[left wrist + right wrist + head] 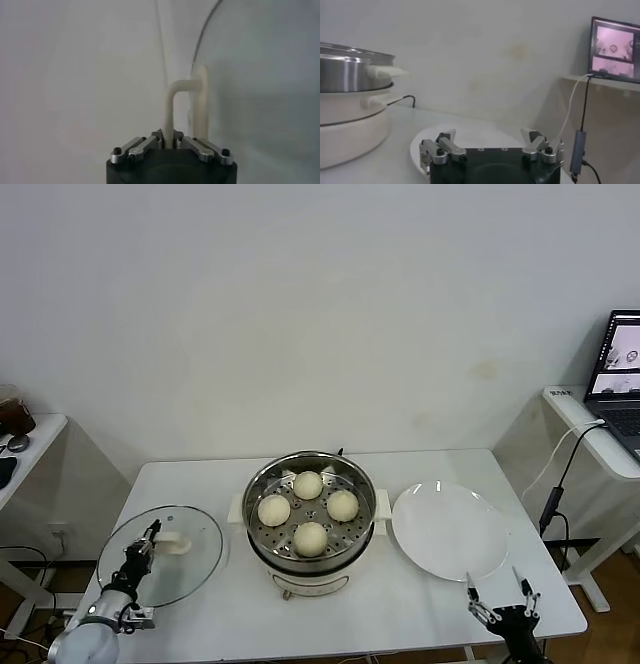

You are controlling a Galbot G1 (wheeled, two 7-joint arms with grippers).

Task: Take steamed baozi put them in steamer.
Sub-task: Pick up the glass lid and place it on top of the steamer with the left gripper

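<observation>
Jaws of left gripper (169, 142) clamp lid handle (186, 100); no legible writing.

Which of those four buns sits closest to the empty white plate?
The right-hand bun in the steamer; the others lie farther from the plate.

A round glass lid (163, 554) lies flat at the lower left of my head view, its white handle (176, 543) upright near the middle of the glass. A flat white plate (450, 530) sits right of centre on the white table (230, 604). At the right edge an open laptop (621, 374) rests on a side desk (580, 416), a cable (558, 484) hanging below it. Another side table (25, 446) shows at the left edge.
</observation>
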